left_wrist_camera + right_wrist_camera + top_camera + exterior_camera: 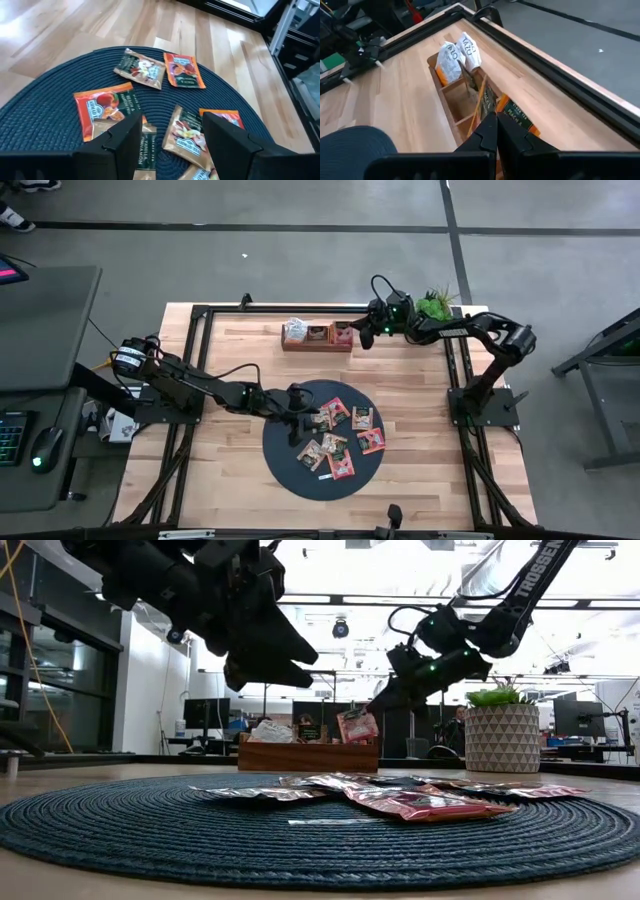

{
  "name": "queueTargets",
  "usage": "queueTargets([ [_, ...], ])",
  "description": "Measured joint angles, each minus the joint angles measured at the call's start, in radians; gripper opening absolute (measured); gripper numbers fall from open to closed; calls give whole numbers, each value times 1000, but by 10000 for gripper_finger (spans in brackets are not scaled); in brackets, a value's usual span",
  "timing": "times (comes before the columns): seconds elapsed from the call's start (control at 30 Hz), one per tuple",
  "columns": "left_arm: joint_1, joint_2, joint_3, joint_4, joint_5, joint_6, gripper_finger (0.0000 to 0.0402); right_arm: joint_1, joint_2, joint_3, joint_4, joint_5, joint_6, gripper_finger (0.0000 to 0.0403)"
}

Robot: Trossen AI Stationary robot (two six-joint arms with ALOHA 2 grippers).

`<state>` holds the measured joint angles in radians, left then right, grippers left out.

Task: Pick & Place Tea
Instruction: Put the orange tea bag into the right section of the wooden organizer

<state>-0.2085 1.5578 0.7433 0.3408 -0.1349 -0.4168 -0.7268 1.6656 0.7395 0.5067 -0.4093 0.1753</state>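
Left gripper (297, 418) half open above mat (285, 470); we judge: drop squarely on one sachet (186, 137). Right gripper (366, 335) shut over box (296, 343).

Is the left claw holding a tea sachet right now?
No. In the left wrist view the left claw hangs open above the dark round mat, and the tea sachets lie flat with nothing between its fingers.

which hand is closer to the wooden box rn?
Right. The right hand, shut, hangs at the wooden box, at its end nearest the plant pot. The left hand, open, is well away, above the tea sachets on the dark round mat.
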Motion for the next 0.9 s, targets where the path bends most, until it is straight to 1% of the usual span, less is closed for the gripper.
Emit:
queueTargets([
  [0.2,0,0,0,0,1,-8,206,0,2,0,27,14,0,0],
  [0.47,0,0,0,-2,3,-10,206,1,87,1,105,8,64,0],
  [0.7,0,0,0,-2,13,-11,206,1,97,1,126,17,79,1],
  [0.8,0,0,0,-3,13,-11,206,1,96,1,134,13,82,8],
  [0.9,0,0,0,-4,13,-11,206,1,96,1,126,6,86,29],
])
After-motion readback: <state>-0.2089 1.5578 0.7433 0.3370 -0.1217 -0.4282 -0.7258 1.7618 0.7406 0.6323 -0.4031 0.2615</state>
